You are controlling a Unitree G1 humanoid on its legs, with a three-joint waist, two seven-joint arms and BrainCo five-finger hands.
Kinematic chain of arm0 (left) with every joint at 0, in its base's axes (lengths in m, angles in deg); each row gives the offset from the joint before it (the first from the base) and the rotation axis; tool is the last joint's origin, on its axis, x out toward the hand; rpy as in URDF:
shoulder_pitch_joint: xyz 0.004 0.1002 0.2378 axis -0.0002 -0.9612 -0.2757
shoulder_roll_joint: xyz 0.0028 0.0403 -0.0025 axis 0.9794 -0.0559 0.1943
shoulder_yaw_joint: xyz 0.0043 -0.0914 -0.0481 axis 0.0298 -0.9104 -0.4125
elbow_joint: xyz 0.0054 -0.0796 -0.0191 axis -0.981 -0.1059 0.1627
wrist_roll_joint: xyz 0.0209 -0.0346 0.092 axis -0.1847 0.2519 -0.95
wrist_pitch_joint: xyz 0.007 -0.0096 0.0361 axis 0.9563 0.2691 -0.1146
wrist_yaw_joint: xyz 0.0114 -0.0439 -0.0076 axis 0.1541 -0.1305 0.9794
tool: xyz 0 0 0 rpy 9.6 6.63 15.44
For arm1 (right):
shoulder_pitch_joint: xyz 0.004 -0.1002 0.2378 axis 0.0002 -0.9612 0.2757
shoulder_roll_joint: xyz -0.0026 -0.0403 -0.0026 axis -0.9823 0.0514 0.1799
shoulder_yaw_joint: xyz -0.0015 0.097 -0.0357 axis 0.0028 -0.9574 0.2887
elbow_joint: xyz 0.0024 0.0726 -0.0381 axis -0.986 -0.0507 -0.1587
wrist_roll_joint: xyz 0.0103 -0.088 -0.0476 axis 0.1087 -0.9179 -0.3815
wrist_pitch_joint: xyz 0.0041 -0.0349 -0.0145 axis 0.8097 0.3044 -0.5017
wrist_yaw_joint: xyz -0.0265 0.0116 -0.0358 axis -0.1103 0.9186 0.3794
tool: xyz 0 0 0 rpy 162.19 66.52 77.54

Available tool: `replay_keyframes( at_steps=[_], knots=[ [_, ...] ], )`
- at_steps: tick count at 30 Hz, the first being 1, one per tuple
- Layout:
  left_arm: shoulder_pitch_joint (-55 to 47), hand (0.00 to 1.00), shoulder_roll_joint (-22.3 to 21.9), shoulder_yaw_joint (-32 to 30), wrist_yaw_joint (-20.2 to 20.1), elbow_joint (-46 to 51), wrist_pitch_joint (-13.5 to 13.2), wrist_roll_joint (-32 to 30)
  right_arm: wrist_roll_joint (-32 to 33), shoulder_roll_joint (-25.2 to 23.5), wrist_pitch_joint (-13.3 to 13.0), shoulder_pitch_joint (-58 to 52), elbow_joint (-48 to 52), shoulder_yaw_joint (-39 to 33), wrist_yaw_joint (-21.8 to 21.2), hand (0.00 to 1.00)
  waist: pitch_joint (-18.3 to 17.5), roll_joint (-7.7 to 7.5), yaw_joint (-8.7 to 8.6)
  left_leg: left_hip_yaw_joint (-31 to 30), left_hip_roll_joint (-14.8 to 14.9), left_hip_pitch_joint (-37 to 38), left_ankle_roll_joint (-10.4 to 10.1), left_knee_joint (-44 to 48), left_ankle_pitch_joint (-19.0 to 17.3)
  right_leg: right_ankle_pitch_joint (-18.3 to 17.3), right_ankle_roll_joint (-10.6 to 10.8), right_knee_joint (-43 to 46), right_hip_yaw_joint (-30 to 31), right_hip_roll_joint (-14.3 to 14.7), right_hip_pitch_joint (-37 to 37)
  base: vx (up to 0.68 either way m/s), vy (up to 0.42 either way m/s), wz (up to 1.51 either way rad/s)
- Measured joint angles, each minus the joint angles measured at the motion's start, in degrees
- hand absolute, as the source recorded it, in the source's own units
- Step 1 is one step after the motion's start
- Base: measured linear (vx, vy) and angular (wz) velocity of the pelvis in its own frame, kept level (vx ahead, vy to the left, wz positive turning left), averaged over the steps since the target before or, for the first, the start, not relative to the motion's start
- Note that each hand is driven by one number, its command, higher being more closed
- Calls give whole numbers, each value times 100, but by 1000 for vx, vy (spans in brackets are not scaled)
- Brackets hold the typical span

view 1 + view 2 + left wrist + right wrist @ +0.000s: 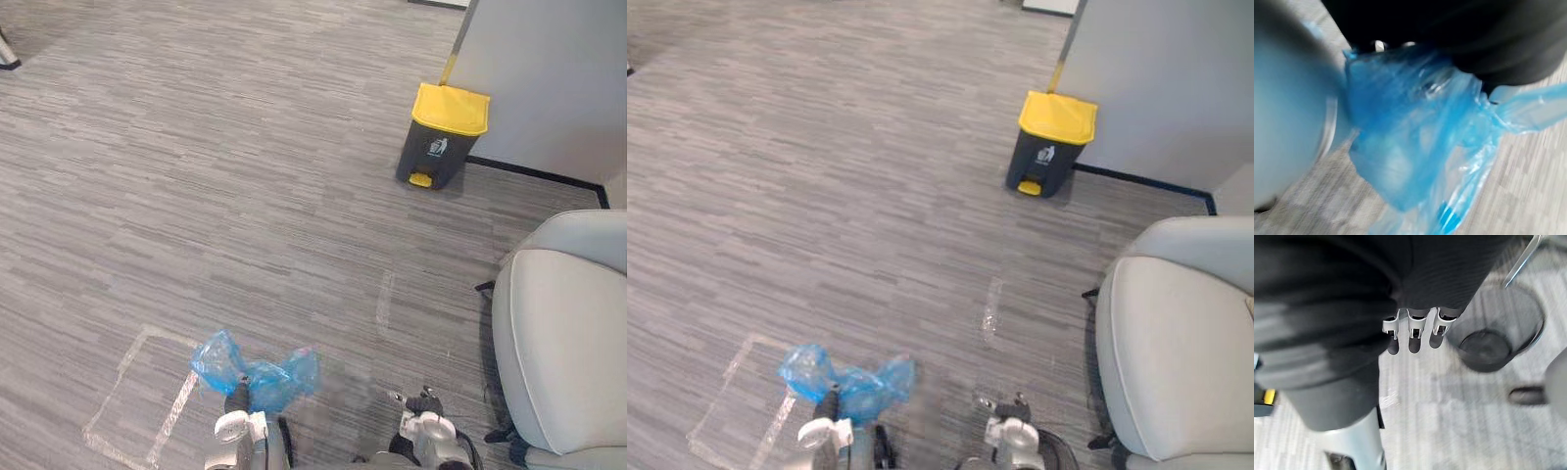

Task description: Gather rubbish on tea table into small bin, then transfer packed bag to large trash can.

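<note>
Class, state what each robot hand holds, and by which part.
The left hand grips the blue plastic bag at its bunched neck, with the loose ends flaring above the hand. The right hand holds nothing.

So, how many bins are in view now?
2. A yellow-lidded trash can stands by the wall, ahead to the right; a small dark mesh bin stands on the floor near the right hand. Others may be hidden.

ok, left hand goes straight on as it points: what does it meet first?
The left hand grips the blue bag; beyond it, way looks free: bare carpet. The yellow-lidded trash can sits off to the right.
</note>
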Motion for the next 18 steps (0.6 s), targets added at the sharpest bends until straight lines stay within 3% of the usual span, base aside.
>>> replay_keyframes(
  at_steps=[1, 2, 5, 6, 7, 9, 11, 13, 15, 16, 17, 18],
  knots=[
    [173, 100, 10, -107, 4, 13, -6, 2, -1, -25, 11, -35, 43, -31, 9, 0, -92, -91, -32, 108, -88, -6, 66, 6, -205, 110, -137, -12, 215, -82, -92, 385, 291, -41],
    [222, 100, 9, -112, 3, 9, -20, 0, -3, -53, 13, -32, 46, -32, 14, 0, -96, -99, -7, 231, -72, 18, 88, 74, -341, 244, -143, 55, 311, -85, -157, 439, 326, -60],
    [155, 100, -35, -62, 3, -95, 25, -1, -21, -57, 16, -69, 44, -16, 1, 0, -80, -112, 8, 825, -59, 600, 257, 180, -850, 619, 224, 1003, 605, -354, -444, 306, 233, -91],
    [75, 100, -29, 19, 2, -92, 34, 2, -24, -50, 18, -97, 43, 6, -1, 0, -66, -90, 15, 1009, -66, 923, 263, 54, -981, 881, 409, 1905, 733, -442, -845, 335, 183, -87],
    [49, 100, -2, 105, 8, -106, 55, 2, -25, -23, 17, -154, 41, 7, 0, 0, -54, -70, -46, 1101, -75, 1229, 239, -88, -1070, 857, 481, 2910, 708, -465, -1330, 328, 151, -64],
    [55, 100, 2, 135, 20, -117, 67, 3, -23, -24, 26, -254, 95, -5, -5, 0, -25, -27, -74, 1199, -95, 1670, 192, -363, -1177, 531, 326, 3701, 358, -458, -1888, 311, 41, -29],
    [85, 100, 28, 146, 43, -225, 70, 7, -59, -27, 17, -224, 96, -31, 3, 0, -45, -57, -117, 1320, -77, 2101, 128, -648, -1224, 245, 131, 3601, -213, -449, -2325, 315, -42, -18],
    [133, 100, 40, 169, 101, -322, 68, 10, -78, -9, 9, -207, 89, -45, 4, 0, -42, -58, -183, 1347, -64, 2424, 49, -896, -1231, 144, -4, 2902, -754, -410, -2568, 356, -123, 2],
    [130, 100, 84, 187, 105, -409, 65, 8, -161, -5, 13, -150, 46, -78, 1, 0, -51, -54, -258, 1428, -79, 2788, -148, -1313, -1238, 583, -203, 1243, -1150, -178, -2675, 369, -137, 5],
    [140, 100, 119, 223, 109, -551, 65, 8, -202, 13, 13, -147, 45, -187, -10, 0, -58, -48, -328, 1324, -128, 3034, -240, -1469, -1273, 994, -576, 962, -1089, -36, -2638, 598, -173, -11],
    [69, 100, 26, 232, 105, -616, 75, 0, -242, 106, 13, -90, 23, -259, -2, 0, -118, 194, -305, 1221, 37, 3172, -327, -1498, -1191, 808, -618, 1004, -1136, 117, -2582, 633, -178, -17],
    [53, 100, -4, 233, 101, -616, 74, -1, -241, 145, 16, -78, 18, -282, -7, 0, -105, 259, -313, 1101, 118, 3104, -339, -1208, -1178, 618, -659, 1125, -1147, 144, -2554, 409, -130, -19]
  ],
)
